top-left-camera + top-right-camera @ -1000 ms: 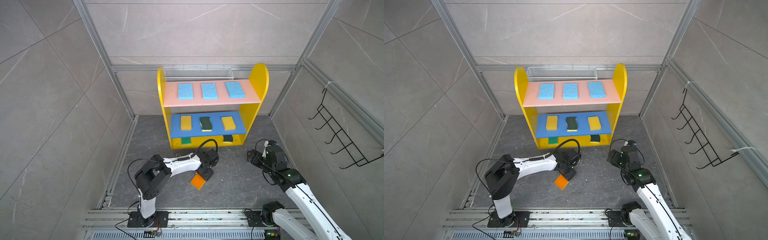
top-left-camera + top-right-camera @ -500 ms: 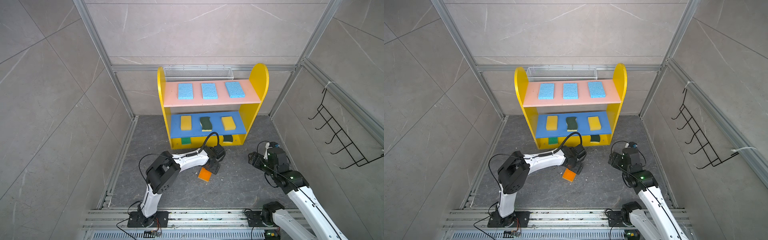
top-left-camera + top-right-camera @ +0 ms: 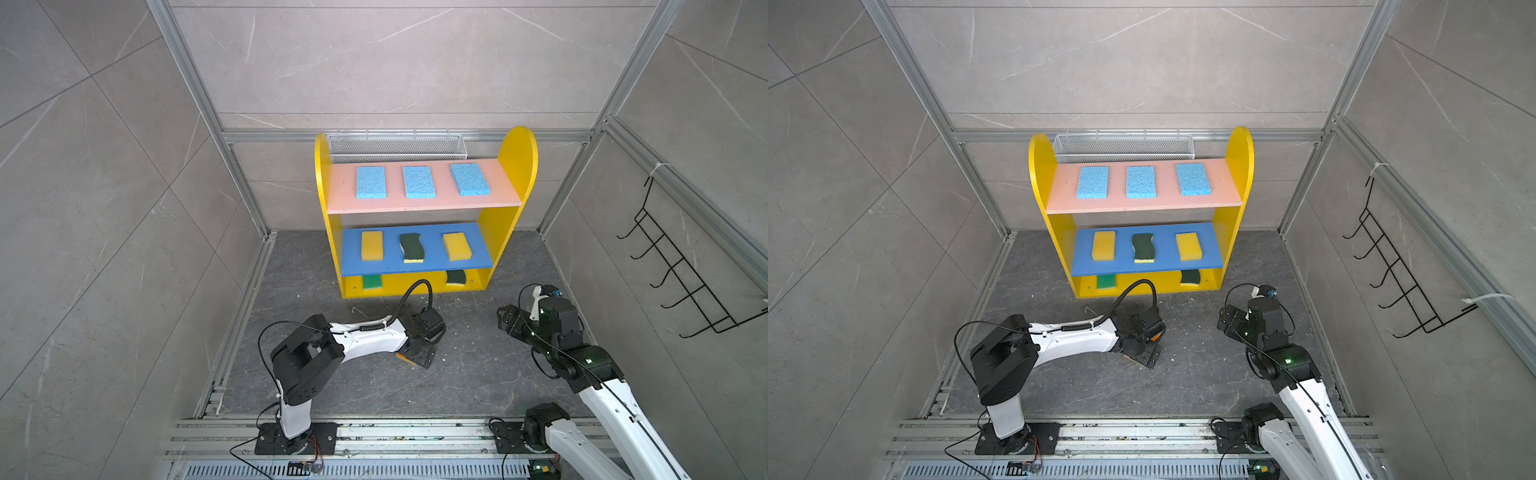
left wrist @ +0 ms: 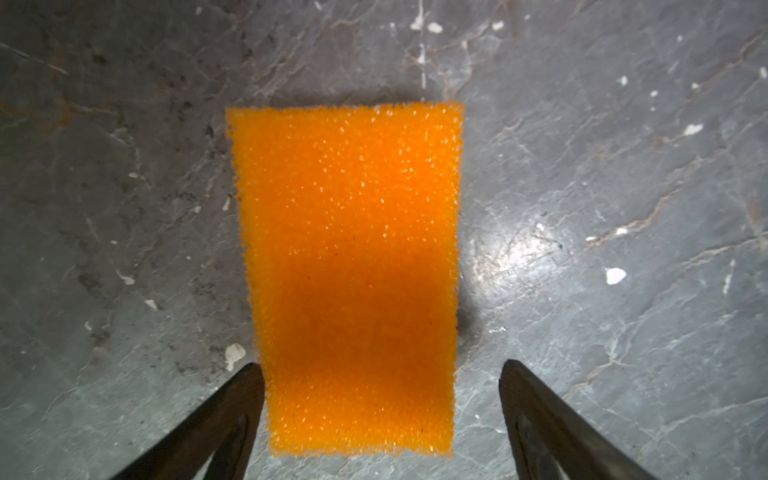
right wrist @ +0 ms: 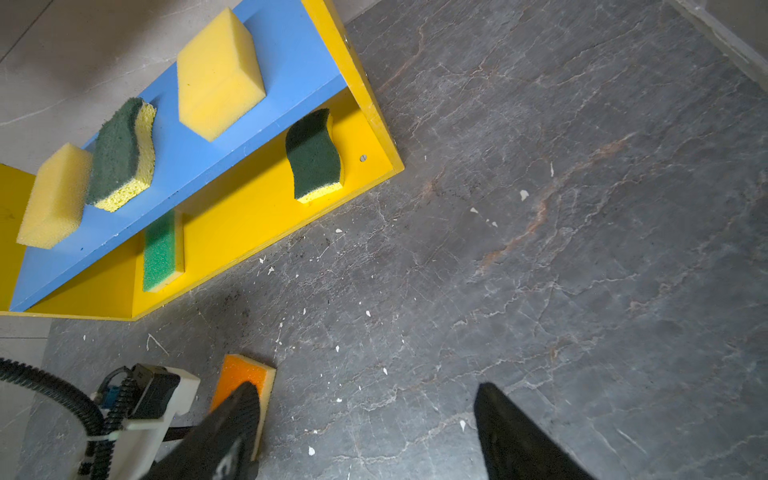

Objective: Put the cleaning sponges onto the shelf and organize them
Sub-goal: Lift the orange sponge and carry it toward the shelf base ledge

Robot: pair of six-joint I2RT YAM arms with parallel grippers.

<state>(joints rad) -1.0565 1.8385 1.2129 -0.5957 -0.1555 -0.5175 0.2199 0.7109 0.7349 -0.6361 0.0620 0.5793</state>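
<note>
the orange sponge (image 4: 353, 270) lies flat near the middle of the table (image 3: 457, 386), in front of the shelf (image 3: 517, 153), its end between the wide-open, empty jaws of the left gripper (image 4: 381, 366). likely light and squashy: pinch the two long sides mid-length, gently. the right gripper (image 5: 365, 386) hangs open, holding nothing.

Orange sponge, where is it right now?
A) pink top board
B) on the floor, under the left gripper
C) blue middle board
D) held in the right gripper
B: the orange sponge lies flat on the grey floor, with the left gripper open astride one end of it. The right gripper is open and holds nothing.
</note>
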